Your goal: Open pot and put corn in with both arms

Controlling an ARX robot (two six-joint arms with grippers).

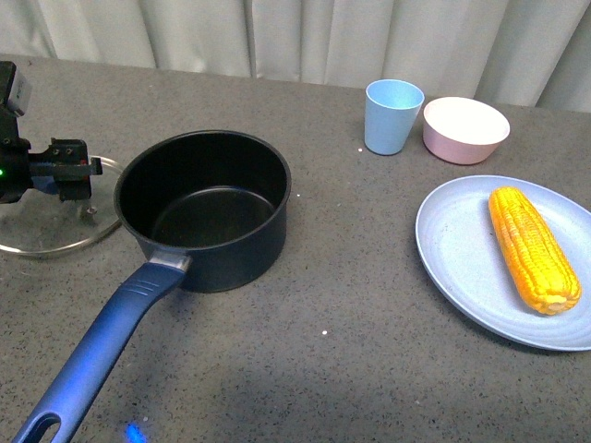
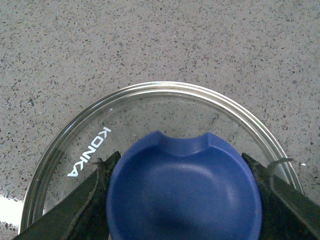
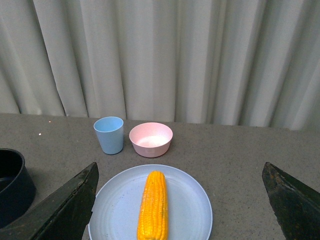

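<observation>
The pot [image 1: 235, 258] is standing open on the grey table [image 1: 351, 314], with its long blue handle pointing toward the camera. The glass lid [image 1: 37, 240] is lying flat just beside it, on the left. Its blue knob [image 2: 182, 200] is being released by the left gripper [image 2: 180, 155], 1 finger at each side. The right gripper [image 3: 180, 165] is being held wide open, with nothing between its 2 fingers. The corn [image 1: 534, 249] is lying on the blue plate [image 1: 462, 249], well apart from the pot. 1 blue cup [image 1: 392, 115] and 1 pink bowl [image 1: 466, 129] are standing behind the plate.

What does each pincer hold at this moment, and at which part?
The left pincer is letting go of the glass lid at its blue knob, one finger on each side. The right pincer is open and holds nothing.
</observation>
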